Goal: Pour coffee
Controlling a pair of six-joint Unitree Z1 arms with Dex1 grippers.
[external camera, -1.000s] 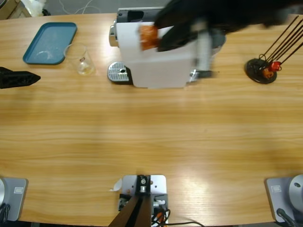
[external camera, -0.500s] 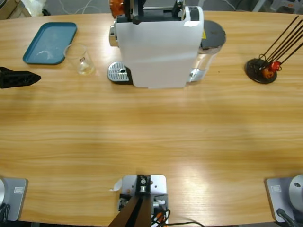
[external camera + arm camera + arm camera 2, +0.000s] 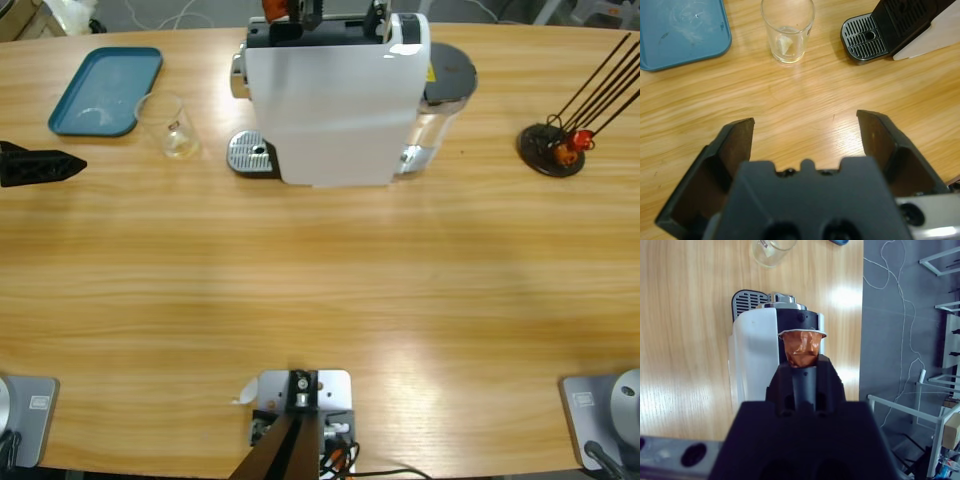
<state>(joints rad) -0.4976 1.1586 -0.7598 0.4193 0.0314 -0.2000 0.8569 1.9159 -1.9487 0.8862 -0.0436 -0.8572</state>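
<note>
Since a second ago the dark blur of the arm that covered the far part of the big white boxy coffee machine (image 3: 335,100) has cleared, and half a second on, the small orange spot at the far edge has shifted a little to the right, now sitting above the machine's black top. That spot is the copper-orange foil coffee capsule (image 3: 801,347), cup-shaped with a pale rim, crinkled and shiny. The right hand (image 3: 802,371) has it pinched between its two black jaws, closed tight on it, directly over the machine's dark top opening in the right wrist view.

The left hand (image 3: 805,135) lies low over the wooden tabletop (image 3: 320,290) at the far left, its jaws spread wide with nothing between them. Beyond it stands a small clear drinking glass (image 3: 787,27), upright; in its bottom is only a pale, whitish-tan trace. I cannot tell whether that is the coffee or a reflection. No foamy tan disc shows in any view.

Left of the glass lies a teal rectangular plastic tray (image 3: 106,90). Right of the glass, just beside it but apart, is the machine's grey perforated drip grille (image 3: 250,154). Far right on the tabletop stands a black round stand with thin dark rods (image 3: 556,142).
</note>
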